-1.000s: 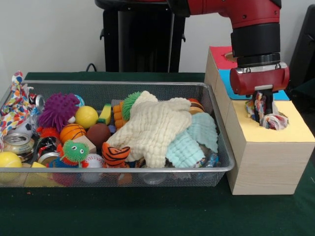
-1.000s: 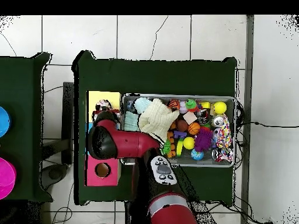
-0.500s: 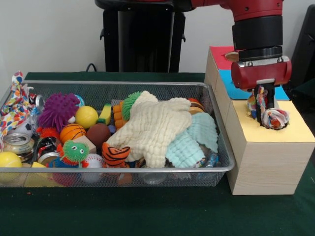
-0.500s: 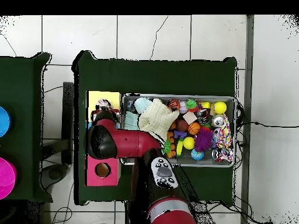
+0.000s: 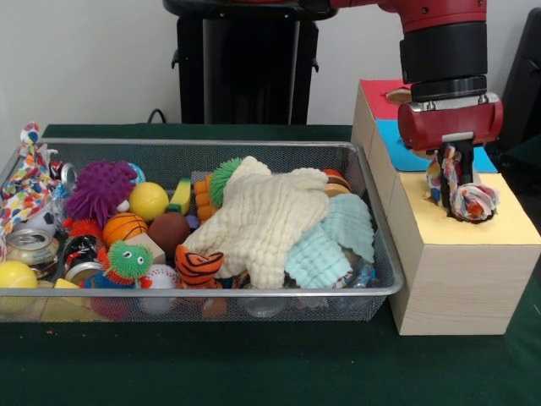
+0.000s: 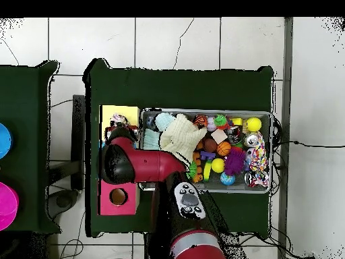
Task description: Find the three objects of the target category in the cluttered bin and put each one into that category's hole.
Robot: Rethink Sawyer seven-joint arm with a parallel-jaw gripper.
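Holding patterned cloth (image 5: 463, 196) — gripper (image 5: 455, 191) over yellow section (image 5: 499, 227), mesh bin (image 5: 372, 216) cluttered

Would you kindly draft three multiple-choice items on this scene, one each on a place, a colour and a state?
1. Where is the cloth in the gripper?
A. in the bin
B. over the box's yellow section
C. on the green table

2. What colour is the box section farthest from the camera in the front view?
A. red
B. green
C. white

3. What is the gripper doing?
A. hanging open and empty
B. holding a patterned cloth
C. holding the cream cloth

Answers:
1 B, the cloth hangs over the yellow top.
2 A, red lies behind blue.
3 B, the patterned cloth sits between the fingers; the cream cloth lies in the bin.
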